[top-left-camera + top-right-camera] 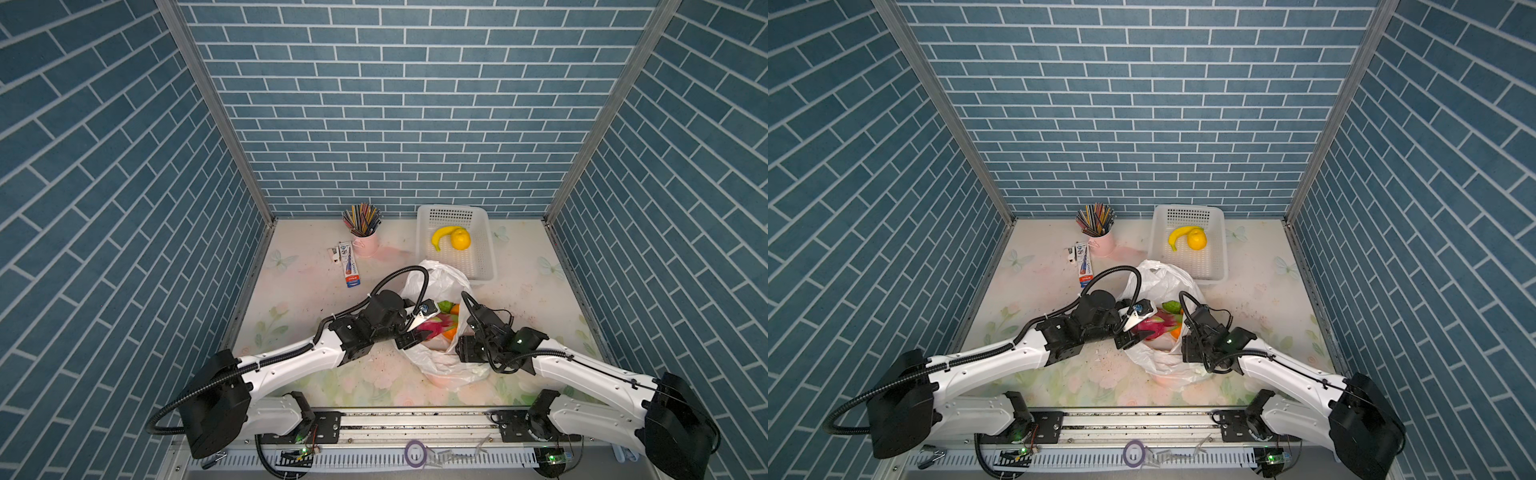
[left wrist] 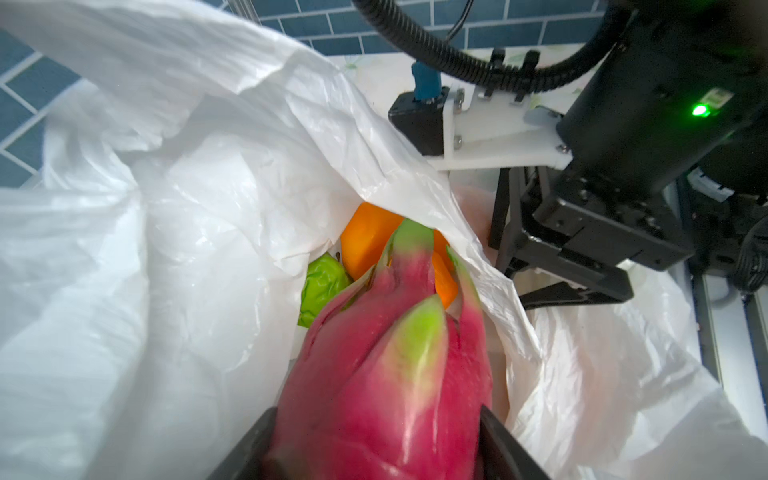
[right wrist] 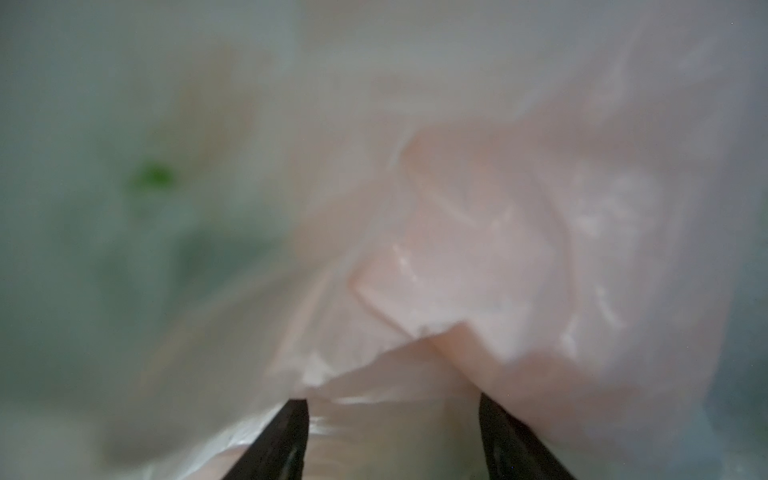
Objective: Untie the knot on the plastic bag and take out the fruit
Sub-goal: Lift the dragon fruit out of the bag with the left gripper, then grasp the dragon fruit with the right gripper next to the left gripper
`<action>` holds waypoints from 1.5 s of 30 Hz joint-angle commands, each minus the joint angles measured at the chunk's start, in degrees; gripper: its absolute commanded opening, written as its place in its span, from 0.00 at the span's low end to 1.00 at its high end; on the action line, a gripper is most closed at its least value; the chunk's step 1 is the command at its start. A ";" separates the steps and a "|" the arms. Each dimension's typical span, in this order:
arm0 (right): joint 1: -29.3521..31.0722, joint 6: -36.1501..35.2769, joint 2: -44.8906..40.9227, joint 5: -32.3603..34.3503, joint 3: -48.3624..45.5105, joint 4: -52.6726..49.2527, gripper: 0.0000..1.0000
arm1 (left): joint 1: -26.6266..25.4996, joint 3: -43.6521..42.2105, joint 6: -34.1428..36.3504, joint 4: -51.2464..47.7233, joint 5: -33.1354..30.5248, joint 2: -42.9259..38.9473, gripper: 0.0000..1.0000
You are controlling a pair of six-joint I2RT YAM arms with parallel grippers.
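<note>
The white plastic bag (image 1: 436, 278) (image 1: 1158, 276) lies mid-table with its mouth open; the knot is out of view. Inside show a magenta dragon fruit (image 1: 436, 324) (image 2: 386, 374), an orange (image 1: 455, 309) (image 2: 368, 237) and a bumpy green fruit (image 1: 445, 306) (image 2: 322, 286). My left gripper (image 1: 417, 332) (image 2: 377, 411) reaches into the mouth, shut on the dragon fruit, one finger on each side of it. My right gripper (image 1: 458, 347) (image 3: 391, 401) is at the bag's right side with its jaws apart, and blurred bag film fills its wrist view.
A white perforated basket (image 1: 486, 249) stands at the back right, holding a banana (image 1: 440, 237) and a yellow lemon (image 1: 460, 239). At the back left are a pink cup of pencils (image 1: 363, 235) and a small box (image 1: 349, 266). Tiled walls enclose three sides.
</note>
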 commanded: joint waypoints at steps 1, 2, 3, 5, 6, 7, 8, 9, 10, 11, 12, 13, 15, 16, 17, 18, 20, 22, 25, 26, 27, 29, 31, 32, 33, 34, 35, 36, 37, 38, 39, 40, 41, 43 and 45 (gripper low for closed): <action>0.18 0.20 -2.08 2.34 2.66 -0.71 0.70 | 0.82 -1.39 -2.28 7.31 3.64 -1.60 0.48; 0.20 -0.73 -2.75 2.43 3.19 -0.41 0.72 | 0.99 -1.58 -2.89 8.18 4.24 -1.78 0.48; 0.17 -1.57 -3.50 2.39 3.76 -0.20 0.74 | 1.17 -1.60 -3.36 8.97 4.54 -1.95 0.48; 0.18 -2.87 -5.04 2.70 4.96 -0.03 0.79 | 1.52 -1.60 -4.08 10.35 5.25 -2.20 0.48; 0.08 -3.42 -6.02 2.83 5.42 0.24 0.81 | 1.78 -1.76 -4.28 11.09 5.47 -2.22 0.48; -0.08 -3.73 -6.85 3.08 5.81 0.42 0.83 | 1.84 -1.83 -4.50 11.79 5.69 -2.30 0.48; -0.42 -4.18 -8.00 3.31 5.94 0.93 0.85 | 2.27 -2.03 -4.70 12.61 5.91 -2.23 0.48; -0.75 -4.83 -9.22 3.49 5.79 1.85 0.87 | 2.53 -2.14 -5.01 13.45 6.22 -2.16 0.48; -1.22 -5.65 -10.25 3.45 5.43 2.81 0.88 | 2.79 -2.23 -5.23 13.95 6.55 -2.00 0.48; -1.78 -6.69 -11.51 3.47 5.08 3.77 0.89 | 3.12 -2.30 -5.46 14.32 7.00 -1.83 0.48; -2.54 -7.46 -12.73 3.49 4.97 4.33 0.90 | 3.35 -2.30 -5.80 14.61 7.28 -1.71 0.48; -3.38 -8.04 -13.70 3.33 4.93 4.71 0.91 | 3.67 -2.38 -6.06 14.78 7.58 -1.69 0.48; -5.81 -9.54 -15.91 1.82 4.86 5.55 0.92 | 4.49 -2.54 -6.85 15.26 8.11 -1.95 0.48; -6.83 -10.08 -16.79 1.01 5.03 5.90 0.93 | 4.82 -2.60 -7.13 15.43 8.07 -2.32 0.48; -7.99 -10.71 -17.75 -0.24 5.05 6.48 0.93 | 5.11 -2.72 -7.43 15.72 7.88 -2.84 0.48; -9.04 -11.49 -18.68 -1.52 5.17 7.12 0.93 | 5.25 -2.99 -7.54 16.13 7.77 -3.45 0.47; -10.57 -13.12 -19.95 -4.53 5.64 8.05 0.93 | 5.55 -3.55 -7.01 16.54 7.47 -4.63 0.48; -11.81 -16.23 -20.62 -8.93 6.91 8.61 0.96 | 5.66 -3.61 -5.55 16.09 7.66 -5.44 0.48; -14.14 -22.10 -19.94 -17.78 10.17 6.99 0.98 | 5.71 -3.74 -1.97 15.55 9.44 -6.08 0.48; -15.17 -23.91 -19.21 -20.54 11.60 5.49 0.98 | 5.66 -3.87 -0.75 15.65 10.10 -6.26 0.48; -16.13 -25.80 -18.42 -23.51 13.18 4.02 0.98 | 5.70 -3.76 0.38 15.74 10.67 -6.40 0.48; -17.63 -29.03 -16.47 -29.28 15.96 1.37 0.98 | 5.67 -3.35 2.18 15.66 11.76 -6.36 0.48; -17.91 -32.14 -14.66 -32.96 18.55 -0.85 0.98 | 5.65 -2.49 3.79 15.30 12.40 -5.94 0.48; -18.02 -33.88 -13.75 -34.79 19.76 -2.02 0.98 | 5.73 -1.84 4.61 14.91 12.78 -5.68 0.48; -17.97 -35.56 -12.93 -36.02 20.88 -3.09 0.98 | 5.66 -1.34 5.52 14.63 13.34 -5.49 0.48; -17.95 -36.88 -12.23 -36.88 21.81 -4.05 0.98 | 5.74 -0.88 6.28 14.60 14.01 -5.39 0.48; -17.95 -38.51 -11.35 -38.23 22.87 -5.01 0.98 | 5.68 -0.44 7.33 14.52 14.93 -5.30 0.48; -17.91 -40.12 -10.56 -39.84 23.86 -5.95 0.98 | 5.67 -0.09 8.35 14.52 16.04 -5.38 0.48; -17.99 -41.22 -9.93 -40.76 24.50 -6.51 0.98 | 5.76 0.19 9.17 14.52 16.78 -5.45 0.48; -17.95 -42.30 -9.31 -41.64 25.16 -6.97 0.98 | 5.67 0.58 10.17 14.39 17.66 -5.53 0.48; -17.97 -43.32 -8.78 -42.59 25.65 -7.27 0.98 | 5.57 0.94 11.44 14.12 18.12 -5.63 0.48; -17.94 -43.86 -8.38 -43.41 25.92 -7.36 0.98 | 5.59 1.30 12.58 13.72 18.30 -5.65 0.48; -17.97 -44.30 -7.97 -44.07 26.18 -7.22 0.98 | 5.50 1.75 13.82 13.18 18.48 -5.65 0.48; -17.96 -44.80 -7.13 -44.86 26.67 -6.92 0.98 | 5.36 2.73 16.25 12.14 18.65 -5.48 0.48; -17.95 -44.99 -6.17 -46.65 27.30 -6.70 0.98 | 5.21 3.88 19.50 10.71 18.80 -5.17 0.48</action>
